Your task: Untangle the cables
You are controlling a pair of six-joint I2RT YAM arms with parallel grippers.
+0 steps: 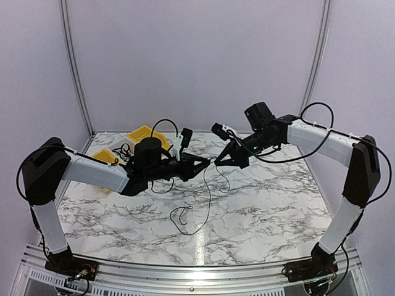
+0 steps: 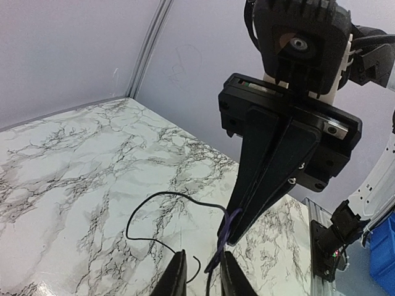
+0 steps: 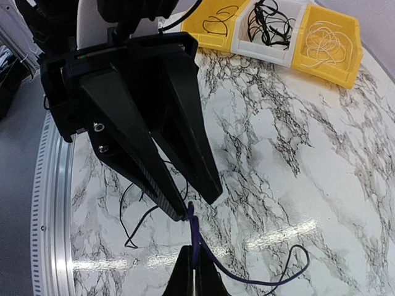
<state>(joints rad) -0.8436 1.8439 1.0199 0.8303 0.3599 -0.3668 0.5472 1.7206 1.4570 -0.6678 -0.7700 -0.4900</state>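
White arms (image 1: 92,169), black joints (image 1: 43,169), tapered black end effectors (image 1: 213,161)

- My left pincer (image 1: 208,162) and right pincer (image 1: 218,161) sit nose to nose, with no passage between them.
- A cable (image 1: 208,191) dangles beneath, looping onto the tabletop (image 1: 271,197).
- Bins (image 1: 143,132) block the far-left corner; I see open room on the right.

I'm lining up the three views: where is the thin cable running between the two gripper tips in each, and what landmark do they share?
Top external: the cable hangs from centre, where the arms meet, down to the table.
Left wrist: bottom centre, a purple-tinted strand.
Right wrist: bottom centre, pinched in the right gripper, tail trailing right.
Shared landmark: the marble tabletop.
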